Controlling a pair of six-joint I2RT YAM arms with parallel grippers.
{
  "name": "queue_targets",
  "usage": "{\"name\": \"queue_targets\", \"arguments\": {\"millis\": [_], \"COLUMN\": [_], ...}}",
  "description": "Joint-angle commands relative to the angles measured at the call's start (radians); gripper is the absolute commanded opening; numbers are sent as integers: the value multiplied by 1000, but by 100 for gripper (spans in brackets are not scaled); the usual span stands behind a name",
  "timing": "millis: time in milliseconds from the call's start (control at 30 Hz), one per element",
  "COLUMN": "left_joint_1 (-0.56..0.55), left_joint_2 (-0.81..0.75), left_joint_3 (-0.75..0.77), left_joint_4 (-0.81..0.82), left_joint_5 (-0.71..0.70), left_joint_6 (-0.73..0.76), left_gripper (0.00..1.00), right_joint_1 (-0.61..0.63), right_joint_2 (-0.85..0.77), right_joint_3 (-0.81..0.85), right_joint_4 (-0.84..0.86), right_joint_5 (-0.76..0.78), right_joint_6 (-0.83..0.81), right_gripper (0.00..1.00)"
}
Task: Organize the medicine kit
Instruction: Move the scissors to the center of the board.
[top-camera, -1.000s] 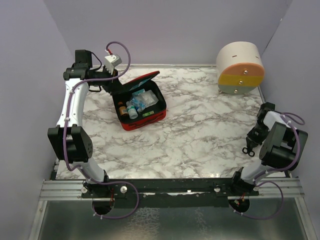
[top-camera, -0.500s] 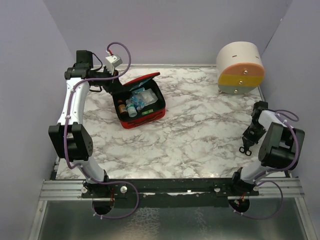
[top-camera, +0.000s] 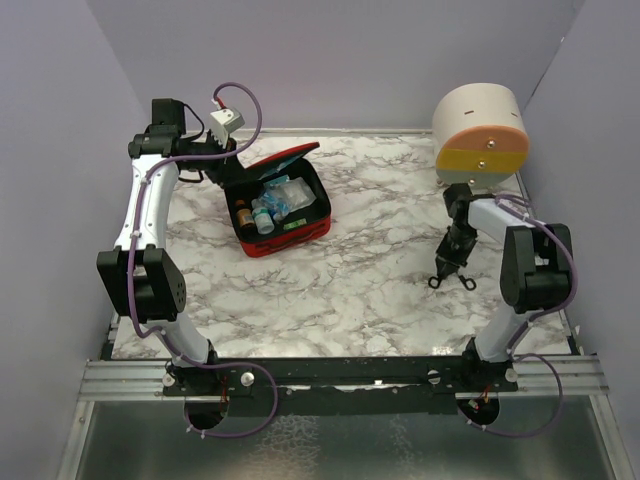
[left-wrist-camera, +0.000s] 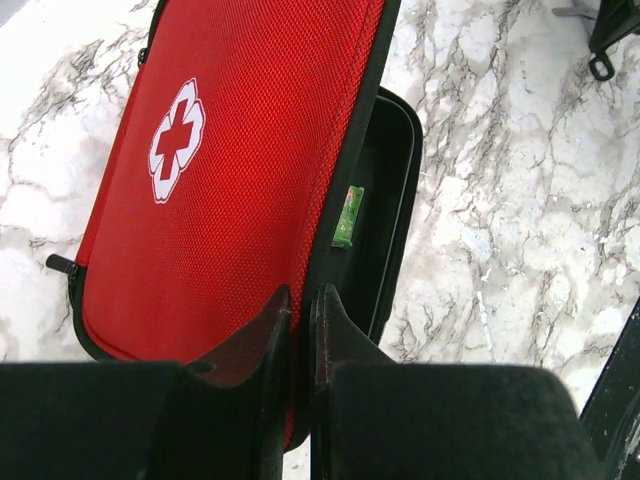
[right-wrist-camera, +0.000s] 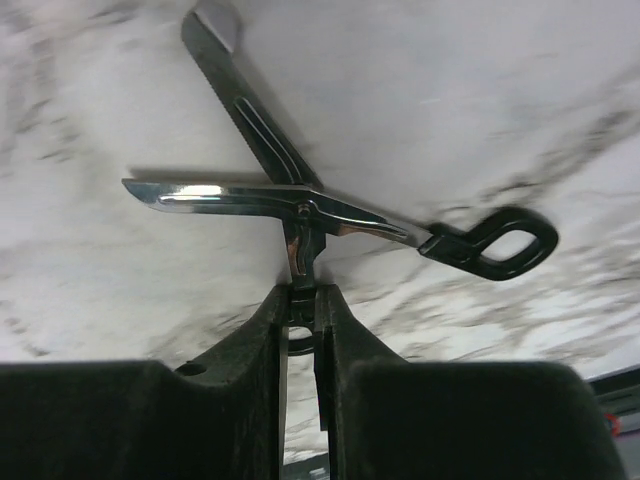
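The medicine kit (top-camera: 296, 232), a red zippered case, lies open at the back left with bottles and packets in its black tray. My left gripper (top-camera: 230, 166) is shut on the edge of its raised lid (left-wrist-camera: 230, 170), which bears a white cross. A small green item (left-wrist-camera: 347, 217) shows in the tray beyond the lid's rim. My right gripper (top-camera: 450, 262) hangs over the right side of the table, shut on a pair of scissors (right-wrist-camera: 300, 205) at one handle. The blades are spread and one black handle loop (right-wrist-camera: 500, 243) sticks out to the right.
A round cream, orange, yellow and grey drawer container (top-camera: 482, 137) stands at the back right corner. The marble table (top-camera: 370, 270) is walled by purple panels on the left, back and right. Cables loop from both arms.
My right arm has swung from the table's right edge inward to the left, carrying the scissors with it. The left arm and the kit's lid have stayed put.
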Motion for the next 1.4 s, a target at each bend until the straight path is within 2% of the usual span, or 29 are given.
{"name": "queue_targets", "arguments": {"millis": [0,233,333,567,700,767,867,1100,1367], "left_joint_1": [9,9,9,8,9,9,9,8,7], "left_joint_2": [11,11,11,12,7,2,-4,-8,-8], "left_joint_3": [18,32,34,41,39,35,29,27,28], "left_joint_4": [-1,-2,-2,-2,-1,-1,-1,-1,-1], "left_joint_5": [-51,-50,-48,-44,-47,-46,-47,-39,-35], "left_joint_6": [-4,-16,-19,-27,-29,-29,-29,-30,-35], "left_gripper": [0,0,0,0,0,0,0,0,0], "right_joint_1": [110,191,192,190,190,188,177,146,130], "right_joint_2": [152,196,165,97,83,89,96,164,165], "right_joint_3": [0,98,121,214,297,328,352,371,305], "right_joint_4": [183,153,133,41,-20,-44,-48,-50,0], "right_joint_5": [-126,-108,-73,-32,-3,21,25,18,-23], "right_joint_6": [125,142,110,8,-61,-99,-164,-427,-444], "right_gripper": [1,2,12,26,48,54,54,54,55]}}
